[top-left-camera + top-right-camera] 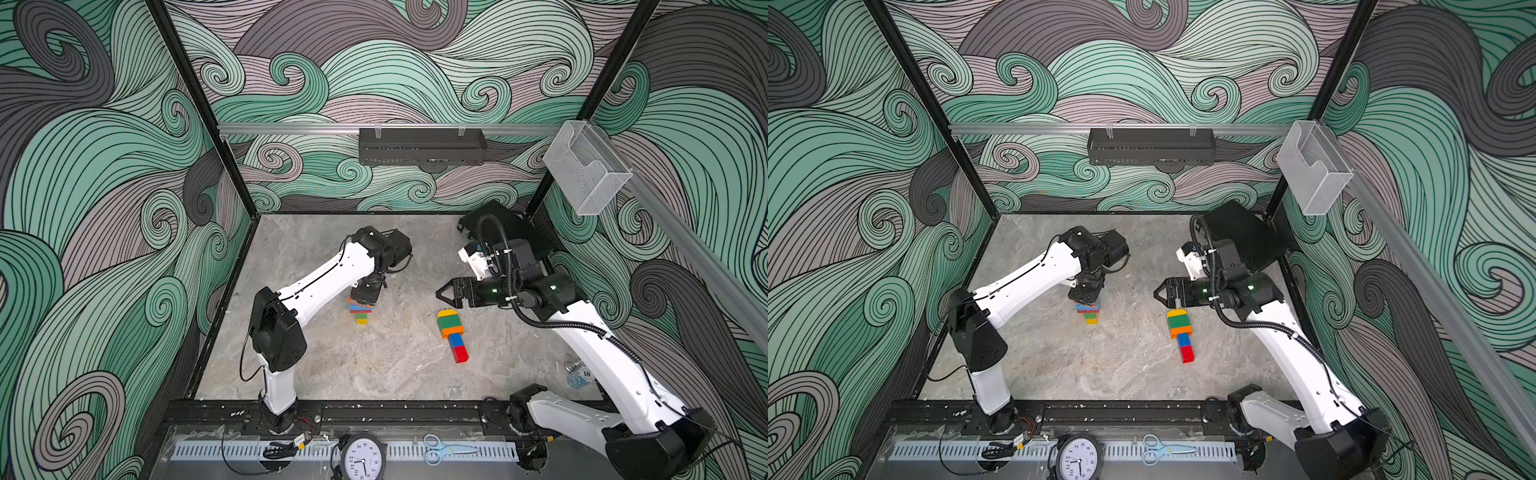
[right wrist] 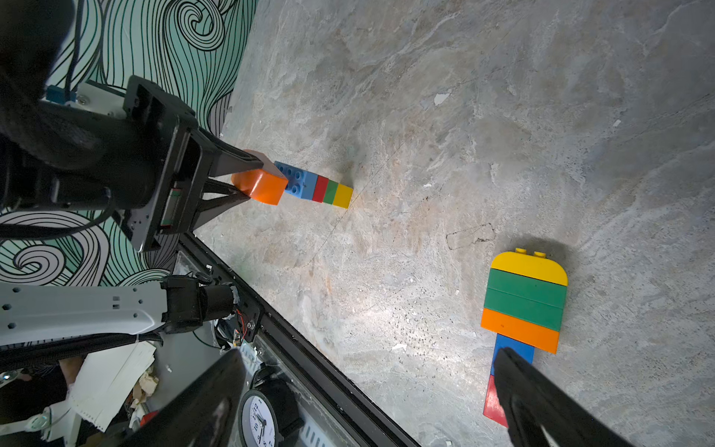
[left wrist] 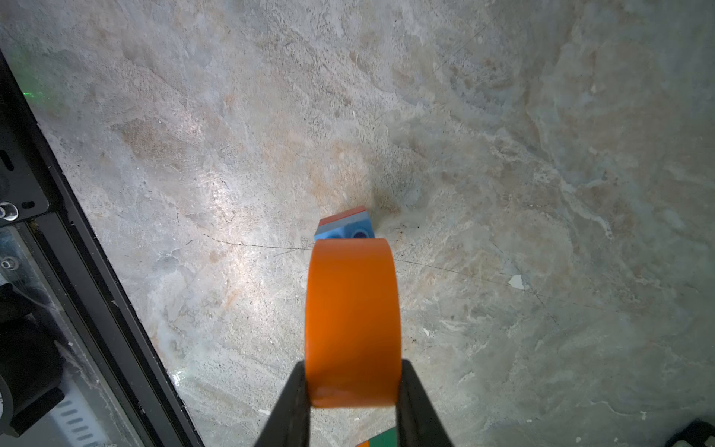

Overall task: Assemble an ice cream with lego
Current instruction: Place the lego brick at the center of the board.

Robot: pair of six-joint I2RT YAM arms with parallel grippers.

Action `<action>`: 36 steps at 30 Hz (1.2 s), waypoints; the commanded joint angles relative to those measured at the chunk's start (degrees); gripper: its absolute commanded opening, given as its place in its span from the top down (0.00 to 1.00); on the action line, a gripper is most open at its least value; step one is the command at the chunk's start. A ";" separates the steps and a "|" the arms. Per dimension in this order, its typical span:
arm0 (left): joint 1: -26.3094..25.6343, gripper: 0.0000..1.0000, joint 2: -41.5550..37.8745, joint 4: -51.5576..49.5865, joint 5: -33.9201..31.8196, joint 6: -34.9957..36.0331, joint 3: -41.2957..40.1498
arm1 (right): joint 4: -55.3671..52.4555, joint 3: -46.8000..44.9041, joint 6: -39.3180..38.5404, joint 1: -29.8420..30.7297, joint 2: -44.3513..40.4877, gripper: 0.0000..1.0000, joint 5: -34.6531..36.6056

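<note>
Nearest, a finished lego ice cream (image 1: 452,334) lies flat. Beyond, the left gripper (image 3: 353,371), clenched on an orange brick (image 3: 353,309), stands at the top of a slim upright stack (image 1: 360,313); an off-centre press could topple it. Farthest, the right gripper (image 1: 444,294) hangs released, bracing nothing.

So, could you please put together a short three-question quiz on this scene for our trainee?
1. True or false: the left hand is shut on the orange brick.
2. Multiple choice: which colour is the top brick of the standing stack, just under that orange brick? A green; B blue; C yellow.
3. Fill in: the right hand, near the ice cream lying flat, is ____ and holds nothing.
Key: 1 true; 2 B; 3 open.
</note>
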 commanded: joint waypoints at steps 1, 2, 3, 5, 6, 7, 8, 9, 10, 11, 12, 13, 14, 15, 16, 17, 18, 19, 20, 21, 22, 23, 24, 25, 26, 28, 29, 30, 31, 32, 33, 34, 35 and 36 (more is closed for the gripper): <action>0.33 1.00 0.62 -0.28 -1.10 -15.92 -0.35 | -1.39 1.70 -1.66 -0.68 0.70 0.01 -2.10; 0.28 1.00 0.53 -0.07 -1.40 -16.13 -0.45 | -1.37 1.70 -1.75 -0.77 0.82 0.00 -2.33; 0.35 1.00 0.64 -0.05 -1.24 -16.55 -0.53 | -1.36 1.75 -1.83 -0.85 0.91 0.01 -2.46; 0.36 1.00 0.90 0.51 -1.36 -16.68 -0.47 | -1.47 1.72 -2.25 -1.00 1.11 0.00 -2.81; 0.32 1.00 1.13 0.45 -0.95 -16.96 -0.37 | -1.50 1.70 -2.32 -1.11 1.23 0.00 -2.95; 0.28 1.00 1.28 0.57 -0.94 -16.87 -0.36 | -1.55 1.66 -2.37 -1.20 1.34 0.01 -3.07; 0.27 1.00 1.51 0.44 -0.62 -17.06 -0.38 | -1.52 1.61 -2.41 -1.22 1.36 0.01 -3.15; 0.26 1.00 1.47 0.31 -0.47 -17.36 -0.45 | -1.52 1.64 -2.37 -1.36 1.36 0.01 -3.24; 0.26 1.00 1.28 0.60 -0.85 -17.36 -0.58 | -1.59 1.54 -2.37 -1.44 1.31 0.01 -3.24; 0.26 1.00 1.20 0.60 -0.89 -17.54 -0.63 | -1.58 1.44 -2.42 -1.49 1.17 0.01 -3.30; 0.26 1.00 1.16 0.91 -1.07 -17.64 -0.76 | -1.61 1.37 -2.50 -1.62 1.06 0.01 -3.33; 0.26 1.00 1.06 1.16 -1.07 -17.64 -0.85 | -1.65 1.27 -2.46 -1.60 1.03 0.01 -3.34; 0.28 1.00 0.90 1.19 -1.35 -18.07 -1.10 | -1.63 1.18 -2.46 -1.78 1.04 0.01 -3.48; 0.35 1.00 0.84 1.63 -1.61 -18.10 -1.33 | -1.71 1.25 -2.46 -1.82 1.10 0.01 -3.67; 0.42 1.00 0.75 1.98 -1.67 -18.35 -1.71 | -1.83 1.35 -2.59 -1.86 1.20 0.01 -3.86; 0.35 1.00 0.59 2.39 -1.66 -18.70 -2.00 | -1.94 1.44 -2.71 -1.98 1.33 0.01 -3.87; 0.34 1.00 0.49 2.44 -1.77 -18.84 -2.12 | -2.13 1.59 -2.85 -1.96 1.36 0.01 -3.86; 0.33 1.00 0.46 2.63 -1.74 -18.97 -2.12 | -2.20 1.70 -2.98 -2.07 1.38 0.01 -3.91; 0.37 1.00 0.37 2.68 -1.70 -19.06 -2.12 | -2.38 1.94 -3.14 -2.12 1.53 0.00 -3.96; 0.33 1.00 0.27 2.67 -1.82 -19.21 -2.12 | -2.60 2.09 -3.29 -2.17 1.70 0.01 -4.03; 0.36 1.00 0.23 2.58 -1.86 -19.40 -2.12 | -2.80 2.27 -3.33 -2.22 1.84 0.01 -4.16; 0.35 1.00 0.18 2.52 -2.06 -19.57 -2.17 | -2.87 2.39 -3.42 -2.25 1.88 0.01 -4.22; 0.31 1.00 0.13 2.53 -2.10 -19.75 -2.29 | -2.98 2.50 -3.51 -2.29 2.06 0.01 -4.30; 0.35 1.00 0.12 2.59 -2.19 -19.92 -2.38 | -2.91 2.57 -3.51 -2.32 2.13 0.01 -4.31; 0.35 1.00 0.13 2.74 -2.13 -19.94 -2.38 | -2.96 2.58 -3.53 -2.32 2.14 0.01 -4.26; 0.35 1.00 -0.09 2.87 -2.18 -20.06 -2.38 | -2.98 2.67 -3.60 -2.44 2.18 0.01 -4.36; 0.34 1.00 -0.05 2.84 -2.17 -20.11 -2.45 | -2.96 2.60 -3.60 -2.38 2.31 0.01 -4.38; 0.35 1.00 -0.14 2.84 -2.18 -20.19 -2.48 | -2.92 2.58 -3.60 -2.52 2.31 0.01 -4.48; 0.34 1.00 -0.22 2.95 -2.06 -20.28 -2.60 | -2.94 2.58 -3.60 -2.53 2.40 0.01 -4.51; 0.35 1.00 -0.31 2.97 -2.11 -20.35 -2.73 | -2.96 2.58 -3.60 -2.53 2.41 0.01 -4.51; 0.34 1.00 -0.52 3.09 -2.07 -20.38 -2.89 | -2.91 2.50 -3.69 -2.53 2.40 0.01 -4.51; 0.33 1.00 -0.56 3.12 -2.04 -20.37 -2.83 | -2.99 2.49 -3.69 -2.56 2.41 0.01 -4.50; 0.26 1.00 -0.66 3.34 -2.23 -20.12 -2.82 | -2.98 2.49 -3.69 -2.53 2.41 0.01 -4.57; 0.26 1.00 -0.58 3.38 -2.23 -19.94 -2.59 | -2.87 2.49 -3.72 -2.60 2.41 0.01 -4.52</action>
